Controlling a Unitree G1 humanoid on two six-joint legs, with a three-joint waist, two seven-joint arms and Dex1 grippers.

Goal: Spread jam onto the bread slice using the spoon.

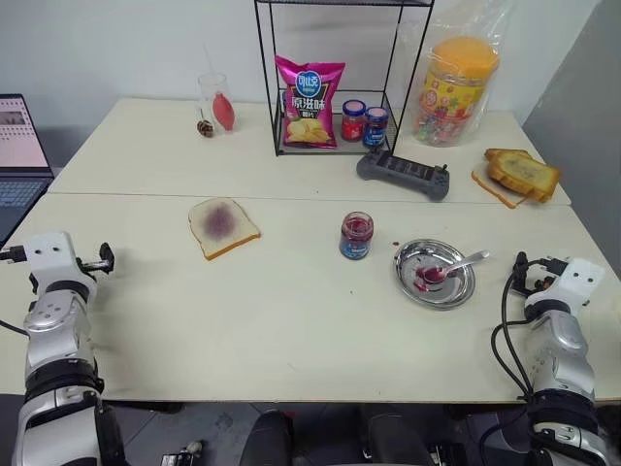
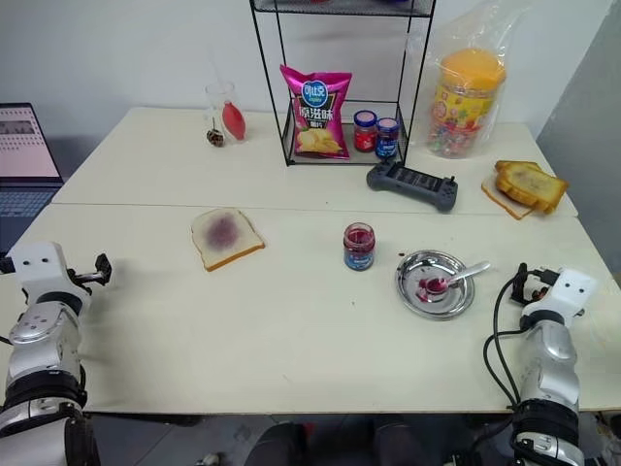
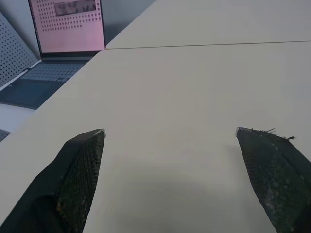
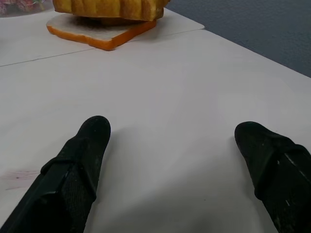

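The bread slice (image 1: 223, 226) lies flat on the table left of centre, with a purple jam stain in its middle. The jam sits in a small open glass jar (image 1: 356, 236) with a blue label, near the table's middle. To its right, the spoon (image 1: 464, 262) rests in a round metal plate (image 1: 454, 289), its stained bowl in a red smear. My left gripper (image 3: 170, 141) is open over bare table near the front left edge, far from the bread. My right gripper (image 4: 172, 131) is open at the front right, just right of the plate, holding nothing.
A black wire rack (image 1: 335, 146) at the back holds a chips bag (image 1: 310, 100) and two lidded jars (image 1: 364, 123). A black controller (image 1: 403, 175), a toast stack (image 1: 521, 175), a bagged candy tub (image 1: 454, 89) and a glass (image 1: 215, 102) stand behind. A laptop (image 1: 19, 155) is at left.
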